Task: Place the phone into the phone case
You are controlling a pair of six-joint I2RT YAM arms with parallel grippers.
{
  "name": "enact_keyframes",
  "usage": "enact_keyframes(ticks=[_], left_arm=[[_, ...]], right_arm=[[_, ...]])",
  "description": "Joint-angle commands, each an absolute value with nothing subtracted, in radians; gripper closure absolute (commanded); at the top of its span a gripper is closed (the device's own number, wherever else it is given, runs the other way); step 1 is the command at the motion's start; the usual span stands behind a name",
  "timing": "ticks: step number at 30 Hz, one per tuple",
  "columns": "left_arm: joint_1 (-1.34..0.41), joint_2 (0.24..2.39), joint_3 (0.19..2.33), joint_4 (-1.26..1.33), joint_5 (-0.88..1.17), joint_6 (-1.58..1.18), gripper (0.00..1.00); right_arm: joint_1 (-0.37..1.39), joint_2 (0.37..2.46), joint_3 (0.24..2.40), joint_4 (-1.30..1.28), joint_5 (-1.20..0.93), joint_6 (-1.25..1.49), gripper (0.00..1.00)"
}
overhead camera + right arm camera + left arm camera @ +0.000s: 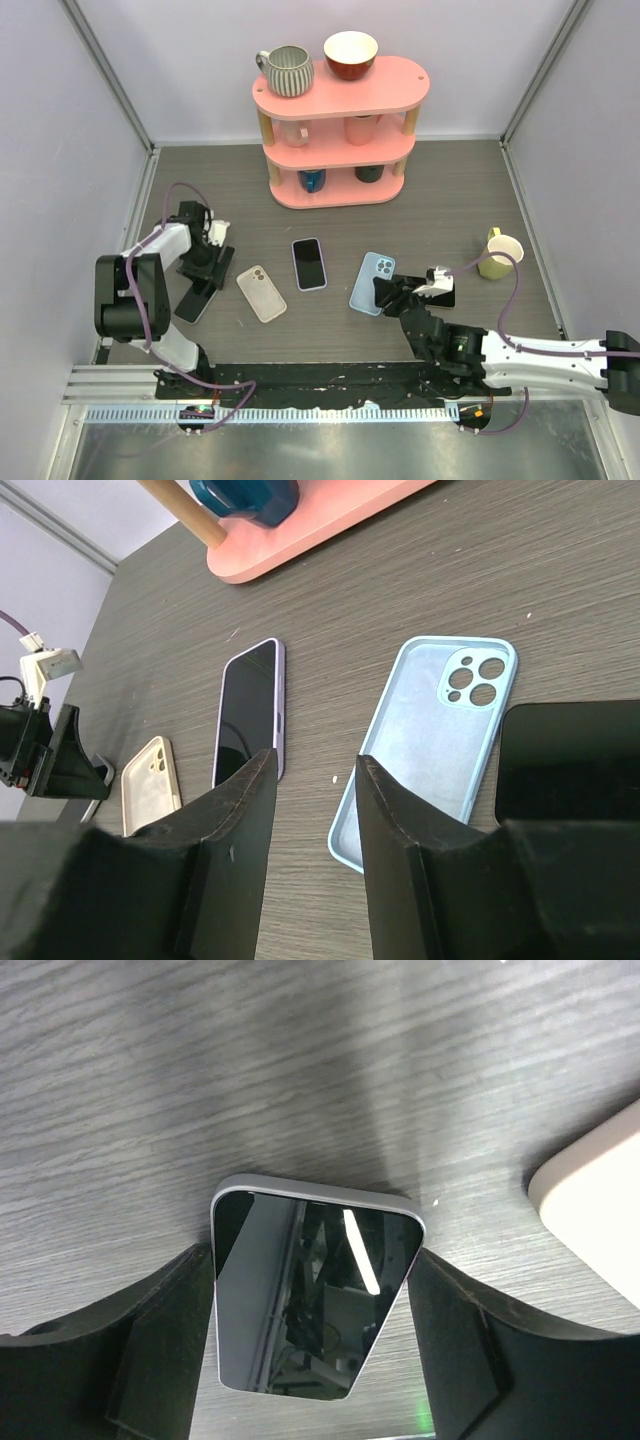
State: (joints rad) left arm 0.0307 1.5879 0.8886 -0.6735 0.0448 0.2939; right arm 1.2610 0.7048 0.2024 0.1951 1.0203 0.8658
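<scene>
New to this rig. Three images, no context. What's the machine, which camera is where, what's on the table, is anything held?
Two robot arms are bolted at the table's near edge. The overhead picture looks down from behind them; the other two come from cameras on each wrist.

On the table: a pink shelf holding mugs and a bowl, a purple-edged phone lying screen up, a cream case, a light blue case lying hollow side up, a black phone beside it, and a yellow mug.

The left gripper straddles another phone, fingers on either side, now clamped on it. The right gripper hovers partly open near the blue case, holding nothing.
</scene>
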Motion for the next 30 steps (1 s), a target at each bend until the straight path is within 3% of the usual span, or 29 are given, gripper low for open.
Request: enact_keyframes(ticks=[1, 8, 14, 20, 29, 30], left_arm=[[0.026, 1.736, 0.974, -0.638, -0.026, 0.189, 0.32], [0.028, 1.766, 1.043, -0.644, -0.034, 0.080, 0.46], [0.046, 1.753, 1.095, -0.658, 0.029, 0.008, 0.51], [0.060, 1.844, 1.216, -0.840, 0.103, -0.100, 0.53], [0.101, 1.799, 1.144, -0.822, 0.221, -0.230, 0.60], [0.110, 1.798, 1.146, -0.825, 0.303, -0.242, 0.60]], right_arm=[[1.255, 0.729, 0.210, 0.239, 1.066, 0.850, 0.57], [1.253, 0.762, 0.218, 0.235, 1.039, 0.862, 0.57], [1.255, 0.787, 0.229, 0.238, 1.026, 0.859, 0.57], [1.255, 0.864, 0.264, 0.252, 0.944, 0.853, 0.57], [1.253, 0.979, 0.328, 0.270, 0.867, 0.845, 0.56], [1.253, 0.992, 0.330, 0.271, 0.864, 0.848, 0.56]])
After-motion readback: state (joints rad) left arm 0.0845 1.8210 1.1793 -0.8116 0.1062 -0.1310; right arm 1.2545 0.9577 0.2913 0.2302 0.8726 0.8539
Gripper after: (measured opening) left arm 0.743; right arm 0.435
